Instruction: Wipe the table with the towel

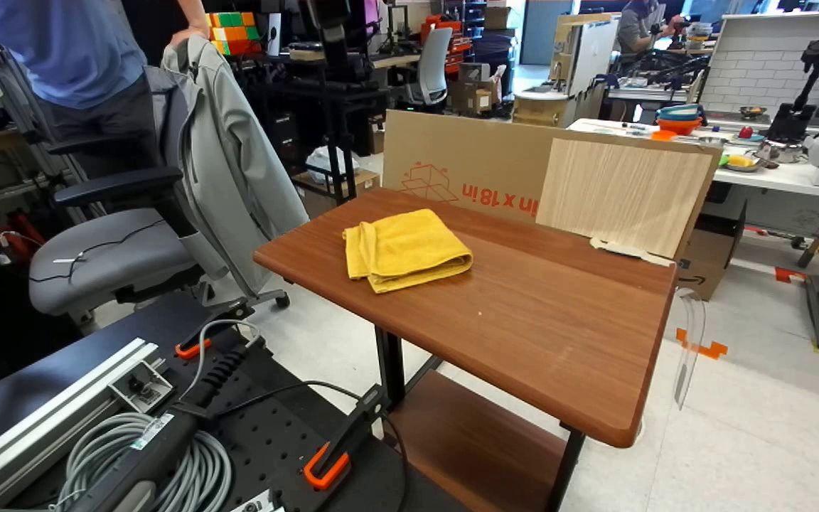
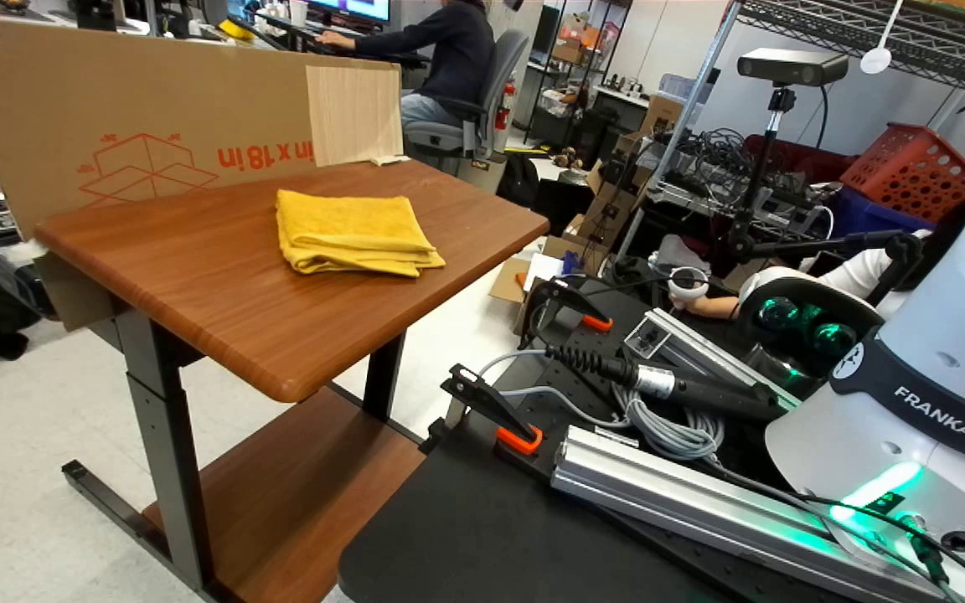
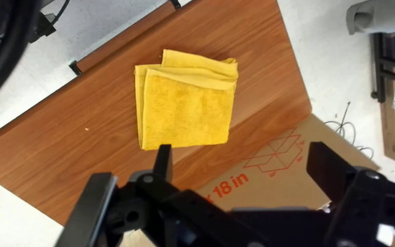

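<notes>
Yellow cloth, one: the towel point(image 3: 187, 113), folded, rumpled, roughly square, lay on the table point(image 1: 559, 334), nearer the short edge away from the plywood panel point(image 1: 619, 195) and apart from both long edges. Reddish-brown wood, one: the table, rectangular, corners rounded, stood on black metal legs point(image 2: 171, 452) above a lower shelf point(image 2: 307, 494) of matching colour; one pale speck point(image 3: 86, 129) sat on its top, between the towel and the short edge at the plywood panel's end. Cardboard sheet point(image 2: 214, 109), one, printed in red: stood upright along a long edge in both exterior views — the plywood panel upright against it, by a corner, with a ragged pale strip point(image 1: 630, 250) at its foot. Black gripper point(image 3: 242, 151), one: hung above the table in the wrist view, its fingers point(image 3: 163, 161) spread wide apart, nothing held between them. Grey jacket point(image 1: 232, 142), one: draped over an office chair point(image 1: 125, 270), beyond the short edge nearest the towel. Black bench point(image 2: 466, 519), one: stood beside the long edge opposite the cardboard sheet — bearing orange-tipped clamps point(image 1: 347, 432) and a coil of grey cable point(image 2: 675, 431). White robot base point(image 2: 826, 444), one, marked FRANKA EMIKA: stood near the coil.
</notes>
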Controlling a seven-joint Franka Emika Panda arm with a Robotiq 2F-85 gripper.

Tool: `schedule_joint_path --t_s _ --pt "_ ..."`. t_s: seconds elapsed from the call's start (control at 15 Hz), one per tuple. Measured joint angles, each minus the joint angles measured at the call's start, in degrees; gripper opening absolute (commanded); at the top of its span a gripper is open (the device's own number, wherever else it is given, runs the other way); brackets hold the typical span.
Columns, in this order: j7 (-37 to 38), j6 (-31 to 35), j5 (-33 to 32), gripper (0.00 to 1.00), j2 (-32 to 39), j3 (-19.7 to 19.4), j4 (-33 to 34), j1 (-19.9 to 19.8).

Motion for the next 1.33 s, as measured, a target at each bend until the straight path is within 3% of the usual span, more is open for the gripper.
schedule_joint_path --t_s 0.27,0.87,1.33 --pt "5.9 2.4 -3.4 1.00 13.5 0.0 6.3 -2.6" --pt "6.9 5.2 -1.9 1.00 18.2 -0.2 8.1 -1.4" --pt "13.7 10.1 -2.0 1.00 34.8 -1.9 13.5 -0.5"
